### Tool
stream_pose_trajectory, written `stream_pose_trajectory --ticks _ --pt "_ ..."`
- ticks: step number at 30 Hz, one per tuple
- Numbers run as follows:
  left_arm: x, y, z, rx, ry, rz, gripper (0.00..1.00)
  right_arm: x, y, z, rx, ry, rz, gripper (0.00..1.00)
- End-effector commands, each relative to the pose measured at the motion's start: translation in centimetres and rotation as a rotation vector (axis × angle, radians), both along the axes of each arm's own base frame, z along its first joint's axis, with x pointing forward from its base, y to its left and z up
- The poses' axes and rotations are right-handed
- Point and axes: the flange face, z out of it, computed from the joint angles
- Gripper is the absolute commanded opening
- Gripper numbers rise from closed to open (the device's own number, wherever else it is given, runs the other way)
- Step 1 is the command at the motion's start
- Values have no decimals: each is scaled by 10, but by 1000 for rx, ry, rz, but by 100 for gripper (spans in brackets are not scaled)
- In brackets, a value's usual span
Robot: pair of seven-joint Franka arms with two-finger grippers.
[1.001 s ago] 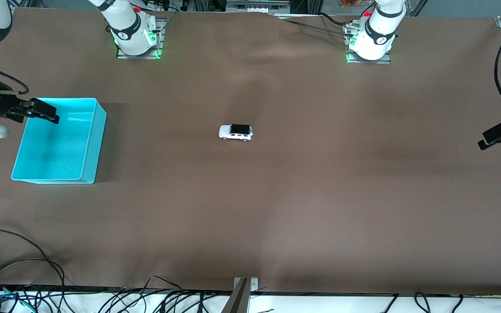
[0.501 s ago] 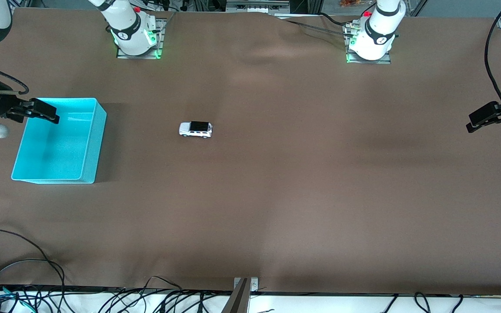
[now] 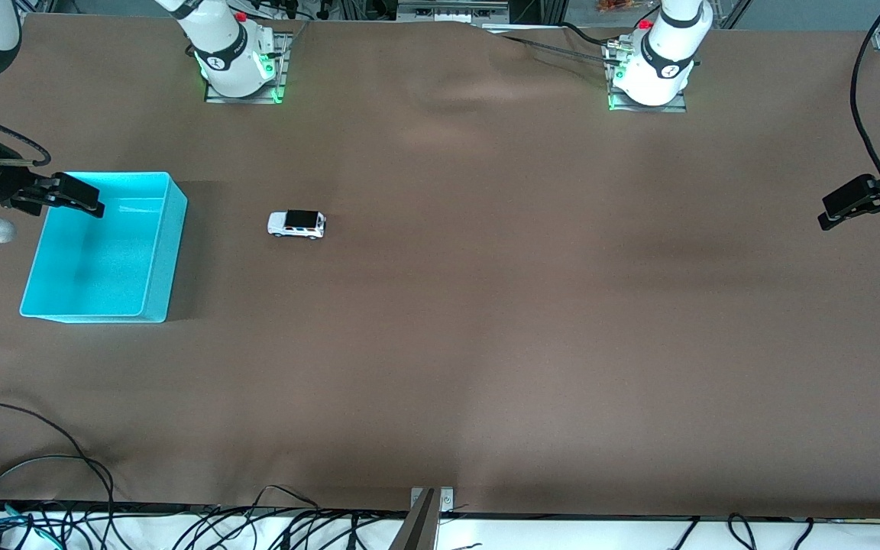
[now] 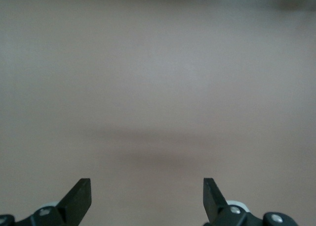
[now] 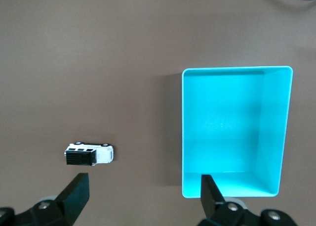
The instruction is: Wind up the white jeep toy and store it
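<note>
- The right end effector [image 3: 77, 197] hangs with its fingers spread wide and holds nothing. It is over the rim of the turquoise bin [image 3: 169, 252], at the bin's end farther from the front camera.
- The left end effector [image 3: 841, 208] is also wide apart and empty, over bare brown surface [image 3: 532, 321] at the left arm's end, well apart from everything else. Its wrist view shows only the surface between its fingertips [image 4: 79, 199].
- The white jeep toy [image 3: 296, 224] stands on its wheels on the surface, near the bin but not touching it, on the bin's side toward the left arm. In the right wrist view the jeep [image 5: 90, 154] sits beside the bin [image 5: 186, 137], apart from its wall.
- Step in hand, as I judge it: the jeep lies free and ungripped, so storing is what remains, and the bin looks empty.
- The next move calls for the right end effector, the closer one, to shift from the bin to above the jeep, line its fingers across the narrow body, descend and close gently; the toy is tiny and on wheels, so an off-centre touch could roll it away.
- Pose: the right arm reaches out past the bin's edge with its wrist camera looking straight down; the left arm waits at the edge.
</note>
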Motion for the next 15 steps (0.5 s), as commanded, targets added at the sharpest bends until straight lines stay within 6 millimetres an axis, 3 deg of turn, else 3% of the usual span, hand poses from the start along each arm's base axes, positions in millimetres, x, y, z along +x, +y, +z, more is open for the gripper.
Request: stream_pose_trajectory --ticks 1,15 --pt "-3 -1 1 -26 6 -21 100 3 0 5 22 -6 -8 100" --pt "-2 -3 7 -26 -10 -15 100 1 1 5 17 2 -1 100"
